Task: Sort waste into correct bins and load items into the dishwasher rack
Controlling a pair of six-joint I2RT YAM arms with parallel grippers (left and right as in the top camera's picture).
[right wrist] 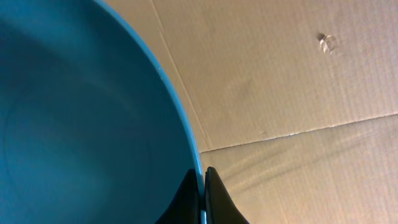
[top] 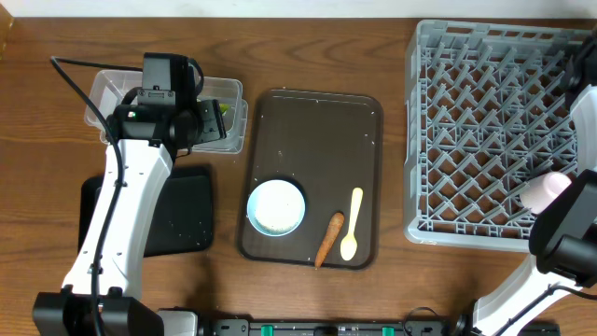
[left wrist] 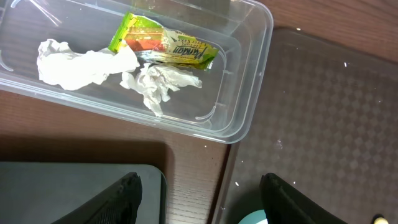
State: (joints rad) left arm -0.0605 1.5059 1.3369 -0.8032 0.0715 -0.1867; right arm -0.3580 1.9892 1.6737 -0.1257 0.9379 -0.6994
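My left gripper (left wrist: 202,200) hangs open and empty above the clear tub (left wrist: 252,74). In the tub lie the green-and-orange wrapper (left wrist: 163,45) and crumpled white tissue (left wrist: 81,63). My right gripper (right wrist: 204,186) is shut on the rim of the dark blue plate (right wrist: 81,112), off by the grey rack (top: 485,131). On the brown tray (top: 317,131) sit the white bowl (top: 276,206), the carrot (top: 328,238) and the cream spoon (top: 352,224). A pink cup (top: 544,189) rests in the rack's near right part.
The black tray (top: 182,215) lies in front of the clear tub, under my left arm. A few white rice grains (left wrist: 346,63) are scattered on the brown tray. Brown cardboard (right wrist: 298,74) fills the background behind the plate in the right wrist view.
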